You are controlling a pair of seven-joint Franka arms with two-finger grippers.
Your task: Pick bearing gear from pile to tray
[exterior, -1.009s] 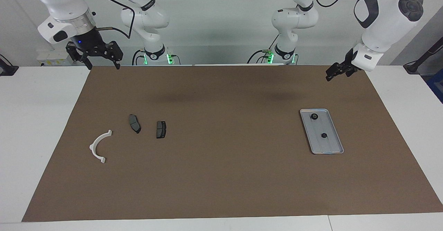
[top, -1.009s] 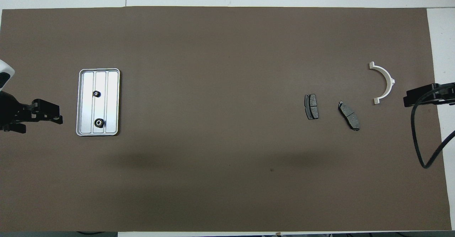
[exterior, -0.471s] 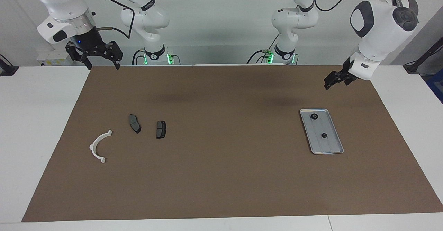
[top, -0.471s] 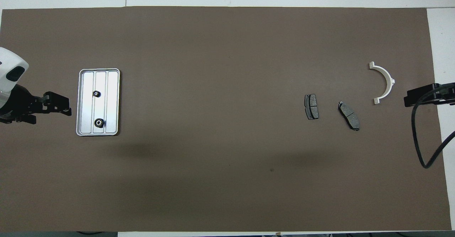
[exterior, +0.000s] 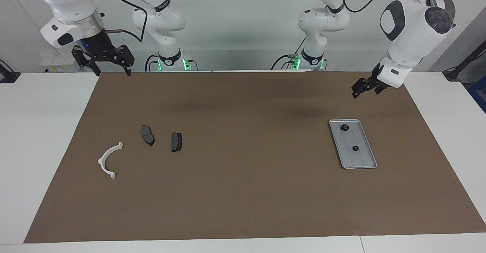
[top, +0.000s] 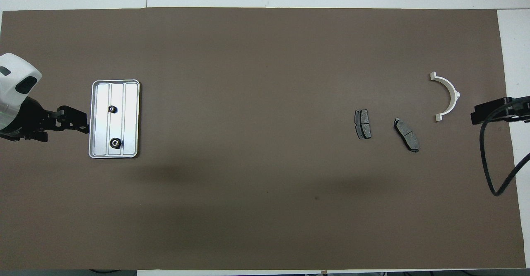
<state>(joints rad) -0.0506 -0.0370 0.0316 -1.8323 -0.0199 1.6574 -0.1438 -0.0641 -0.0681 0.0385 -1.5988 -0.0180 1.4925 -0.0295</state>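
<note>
Hanging left gripper (exterior: 358, 90): we see it up in the air over the brown mat (exterior: 246, 192), near the tray (exterior: 367, 164) — jaws spread, nothing in them.
Right gripper (exterior: 110, 69): raised over the mat's edge at its own end, fingers apart, waiting.
Tray: we count two bearing gears (exterior: 344, 128) (exterior: 355, 148) inside.
Pile: white half-ring bracket (exterior: 108, 160) and two brake pads (exterior: 147, 135) (exterior: 176, 142) — well apart from the tray.

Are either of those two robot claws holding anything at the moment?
No. The left gripper hangs empty in the air near the tray, and the right gripper waits empty at its end of the table. Both have open jaws.
</note>
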